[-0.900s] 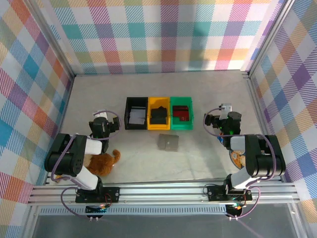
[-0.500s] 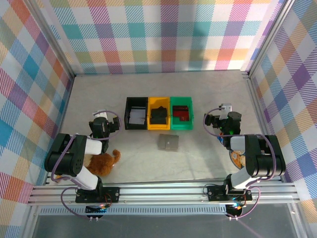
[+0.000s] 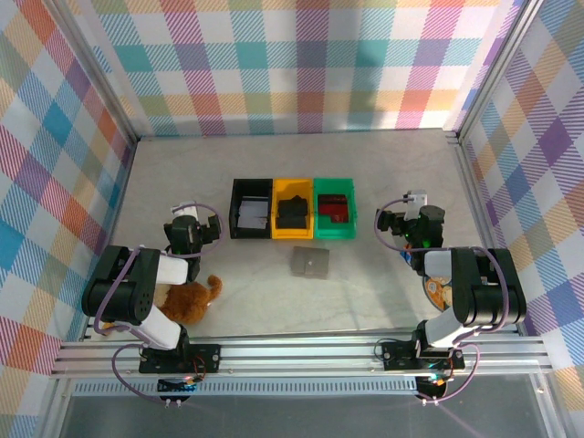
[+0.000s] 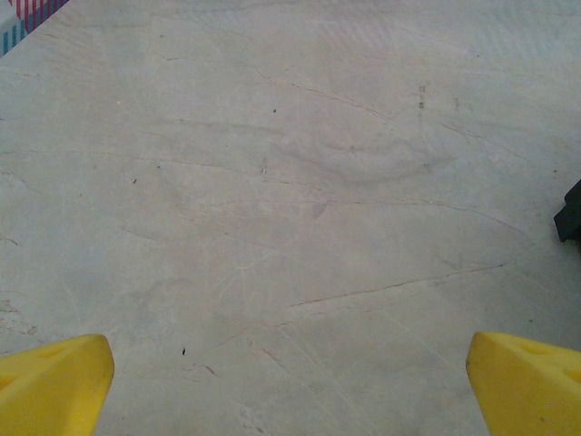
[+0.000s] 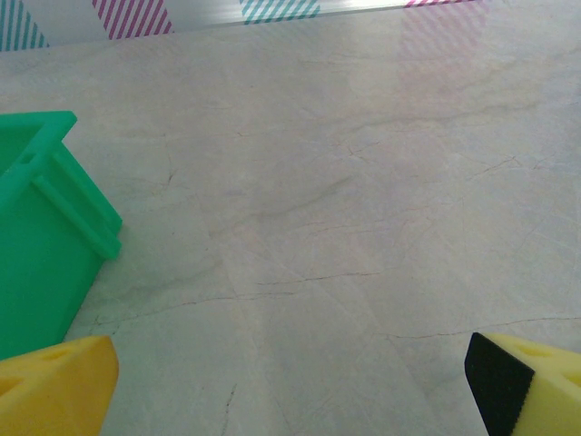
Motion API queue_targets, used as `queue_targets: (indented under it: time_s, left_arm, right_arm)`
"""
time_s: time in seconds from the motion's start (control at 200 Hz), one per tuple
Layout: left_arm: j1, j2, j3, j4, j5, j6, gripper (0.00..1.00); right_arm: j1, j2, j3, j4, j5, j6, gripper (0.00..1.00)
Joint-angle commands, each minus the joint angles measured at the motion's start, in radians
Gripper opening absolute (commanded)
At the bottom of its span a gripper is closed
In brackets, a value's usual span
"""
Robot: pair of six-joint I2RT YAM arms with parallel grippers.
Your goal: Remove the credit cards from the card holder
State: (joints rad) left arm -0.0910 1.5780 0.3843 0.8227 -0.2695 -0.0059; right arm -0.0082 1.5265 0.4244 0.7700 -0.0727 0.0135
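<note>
Parked apart over bare table, both grippers [image 4: 290, 386] [image 5: 292, 386] spread empty | likely leaving room around flat grey card holder [image 3: 310, 263]

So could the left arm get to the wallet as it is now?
Probably yes: the left gripper is open, and the wallet lies uncovered on the table, nothing standing between.

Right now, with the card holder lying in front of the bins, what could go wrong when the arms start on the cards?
The flat card holder gives fingertips little edge to grip, so they might scrape the table instead. It also lies close to the yellow bin and green bin, so a wide-open gripper could knock them. Neither the left gripper nor the right gripper holds it, so a one-sided pull may just slide it along.
</note>
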Motion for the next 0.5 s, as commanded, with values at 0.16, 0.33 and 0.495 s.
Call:
queue_targets:
  time_s: [0.16,0.33,0.495]
  left_arm:
    - [-0.015,-0.041,0.036,-0.017,-0.032,0.004,1.0]
    - [-0.031,-0.121,0.174,-0.309,-0.072,0.013,1.0]
    - [-0.051,-0.292,0.288,-0.523,-0.036,-0.116,1.0]
  right_arm:
    - [-0.002,-0.069,0.082,-0.183,-0.049,-0.028,0.99]
    - [0.067,-0.207,0.102,-0.307,0.051,-0.049,0.99]
    - [0.127,-0.37,0.198,-0.472,0.039,0.034,0.99]
